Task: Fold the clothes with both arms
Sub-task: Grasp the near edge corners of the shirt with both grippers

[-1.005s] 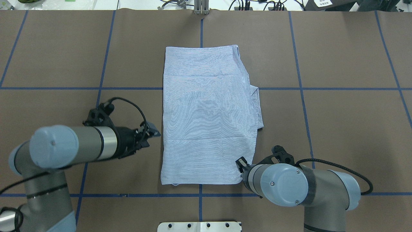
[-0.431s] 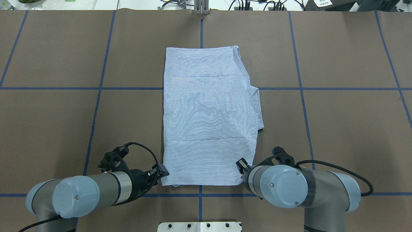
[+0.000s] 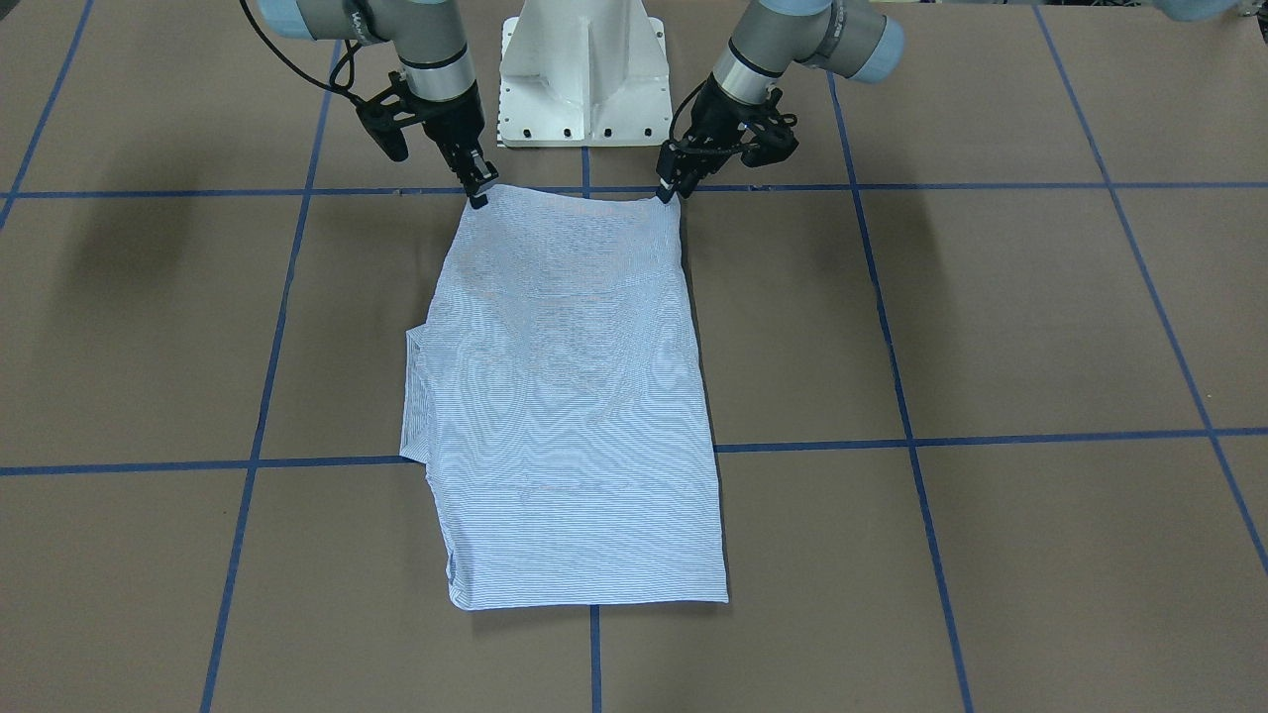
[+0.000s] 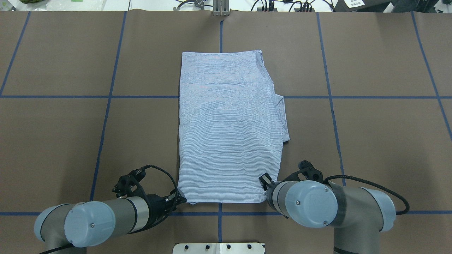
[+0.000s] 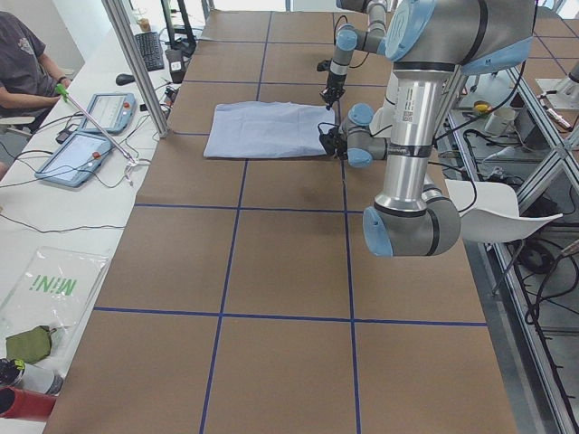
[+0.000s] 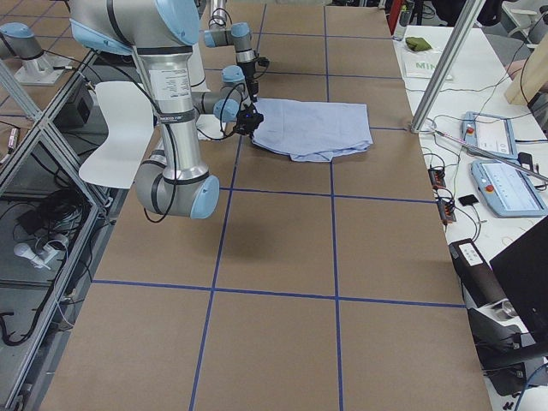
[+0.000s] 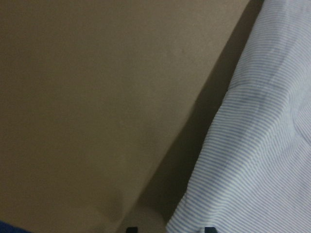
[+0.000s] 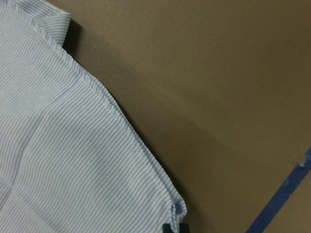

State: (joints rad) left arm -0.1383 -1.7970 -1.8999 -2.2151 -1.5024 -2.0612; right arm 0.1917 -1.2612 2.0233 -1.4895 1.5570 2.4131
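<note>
Two arms (image 4: pixel 310 203) bend low at corners of the shirt (image 3: pixel 575 396): right gripper (image 3: pixel 480 193) pinching, left gripper (image 3: pixel 669 190) spread astride.

lab: robot arm (image 5: pixel 404 117), taped table (image 5: pixel 289 262)

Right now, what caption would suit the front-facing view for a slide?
Left gripper and right gripper at the robot-side corners of a folded striped shirt.

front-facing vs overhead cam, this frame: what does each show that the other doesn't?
Front-facing only: both fingertip pairs unobstructed, left hand and right hand at the shirt's two robot-side corners. Overhead only: cables beyond the table's far edge; there the right arm hides most of its hand. Both: folded shirt flat on the brown table, a flap jutting toward the robot's right, blue tape lines.
</note>
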